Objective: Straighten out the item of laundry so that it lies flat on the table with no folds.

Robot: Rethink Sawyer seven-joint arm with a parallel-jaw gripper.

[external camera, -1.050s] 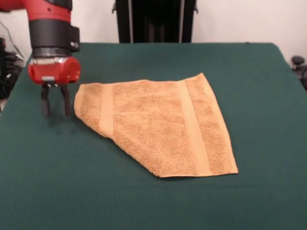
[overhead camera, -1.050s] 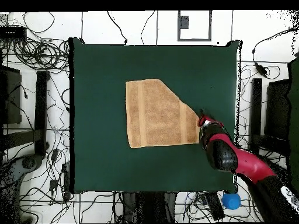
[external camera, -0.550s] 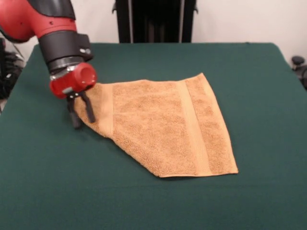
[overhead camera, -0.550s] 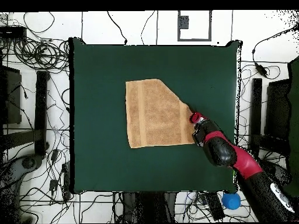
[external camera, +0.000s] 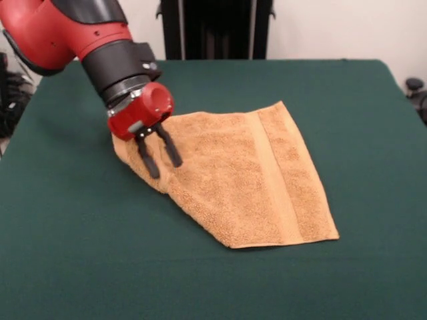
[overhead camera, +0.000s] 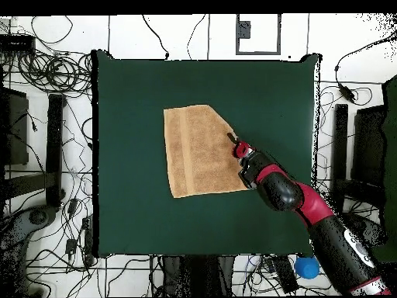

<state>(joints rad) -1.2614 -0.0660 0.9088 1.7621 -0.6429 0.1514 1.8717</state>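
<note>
The item of laundry is an orange-tan terry towel with woven border bands, lying on the dark green table. Its left side ends in a long slanted edge, so its outline is not square. My gripper is open. It tilts down from the upper left, and its two black fingers press on the towel's left end. In the overhead view the towel lies a little left of the table's middle, and the gripper is over its right edge.
Wide green cloth surrounds the towel on all sides. Off the table, the overhead view shows tangled cables, dark stands and a blue ball near the arm's base.
The gripper has swung from the bare cloth beside the towel onto the towel's end. That end has been pushed inward, and the whole towel has slid slightly away from the arm.
</note>
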